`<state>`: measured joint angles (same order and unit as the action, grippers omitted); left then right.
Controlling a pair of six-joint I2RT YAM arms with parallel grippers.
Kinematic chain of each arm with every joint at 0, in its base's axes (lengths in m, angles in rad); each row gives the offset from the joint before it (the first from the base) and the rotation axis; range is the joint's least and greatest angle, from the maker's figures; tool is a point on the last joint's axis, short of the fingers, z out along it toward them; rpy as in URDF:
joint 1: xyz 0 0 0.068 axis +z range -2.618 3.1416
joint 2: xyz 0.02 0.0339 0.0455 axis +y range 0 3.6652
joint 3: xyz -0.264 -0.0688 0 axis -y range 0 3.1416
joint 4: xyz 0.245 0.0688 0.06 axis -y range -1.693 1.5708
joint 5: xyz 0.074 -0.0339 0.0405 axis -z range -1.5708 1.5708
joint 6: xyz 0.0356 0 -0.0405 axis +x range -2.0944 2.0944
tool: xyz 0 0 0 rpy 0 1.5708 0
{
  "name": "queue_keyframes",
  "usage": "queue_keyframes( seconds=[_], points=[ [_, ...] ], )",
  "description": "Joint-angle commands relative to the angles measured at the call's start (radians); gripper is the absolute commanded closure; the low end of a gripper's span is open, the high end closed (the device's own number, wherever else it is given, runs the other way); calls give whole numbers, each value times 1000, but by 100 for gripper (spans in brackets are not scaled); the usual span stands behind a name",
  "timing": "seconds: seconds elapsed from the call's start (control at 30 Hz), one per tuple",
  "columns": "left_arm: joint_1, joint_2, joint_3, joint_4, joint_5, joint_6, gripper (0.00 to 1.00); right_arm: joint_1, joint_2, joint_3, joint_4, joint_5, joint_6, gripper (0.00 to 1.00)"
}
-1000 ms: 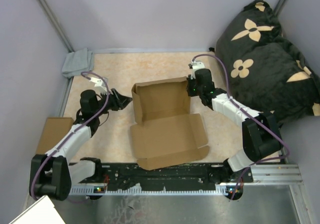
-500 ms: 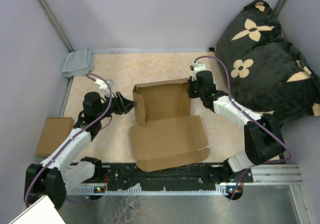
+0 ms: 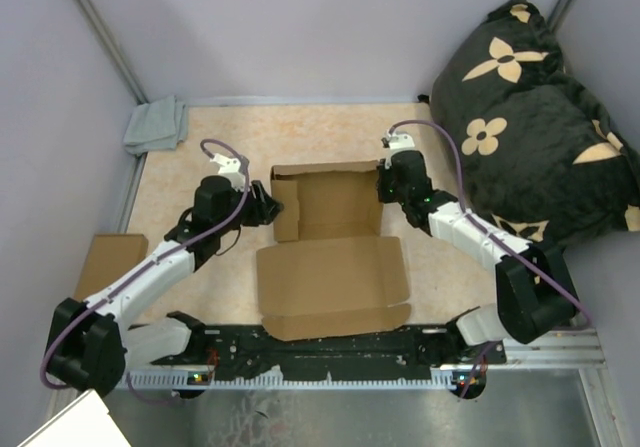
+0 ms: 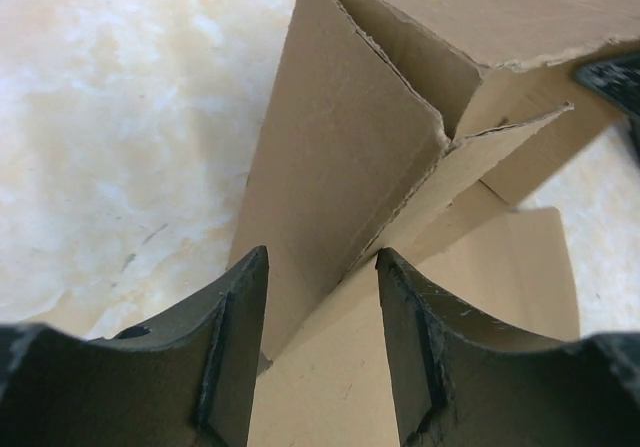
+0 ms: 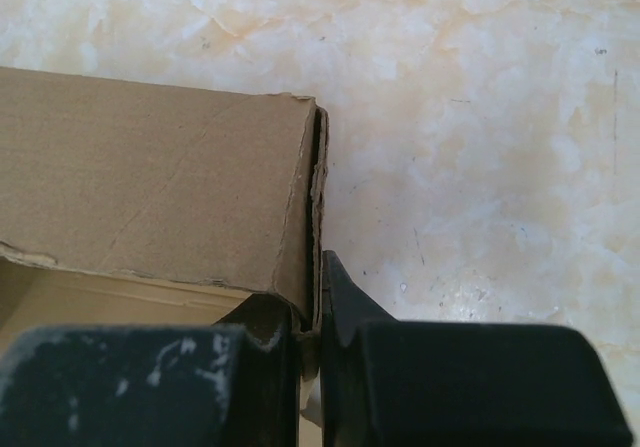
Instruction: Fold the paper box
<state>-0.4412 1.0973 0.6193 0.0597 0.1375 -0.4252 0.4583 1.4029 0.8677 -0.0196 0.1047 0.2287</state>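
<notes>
The paper box (image 3: 330, 267), plain brown cardboard, lies mid-table with its lid panel flat toward me and its tray walls raised at the far end. My left gripper (image 3: 270, 209) is open at the tray's left wall. In the left wrist view that raised side wall (image 4: 340, 167) stands just ahead of the left gripper (image 4: 320, 257), its lower edge reaching between the fingers. My right gripper (image 3: 385, 185) is shut on the tray's right wall. The right wrist view shows the right gripper (image 5: 318, 272) pinching the doubled wall edge (image 5: 315, 187).
A grey folded cloth (image 3: 155, 125) lies in the far left corner. A small brown cardboard piece (image 3: 105, 265) rests at the left edge. A black flowered cushion (image 3: 530, 107) fills the right side. The arms' black base rail (image 3: 330, 345) runs along the near edge.
My left arm has swung right, bringing its open gripper up to the box's left wall, which now stands more upright. The right gripper has kept its pinch on the right wall.
</notes>
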Motion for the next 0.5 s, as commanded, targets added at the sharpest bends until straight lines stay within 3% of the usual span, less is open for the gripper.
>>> queue_keyframes(
  seconds=[0.0,0.2,0.47],
  points=[
    [-33,45,91,-103,-203,8,46,30,-49,-21,9,54,7,100],
    [-84,115,164,-193,-365,-34,48,50,-102,-66,43,92,26,100],
    [-152,209,191,-168,-452,-45,55,72,-137,-114,94,80,50,100]
  ],
)
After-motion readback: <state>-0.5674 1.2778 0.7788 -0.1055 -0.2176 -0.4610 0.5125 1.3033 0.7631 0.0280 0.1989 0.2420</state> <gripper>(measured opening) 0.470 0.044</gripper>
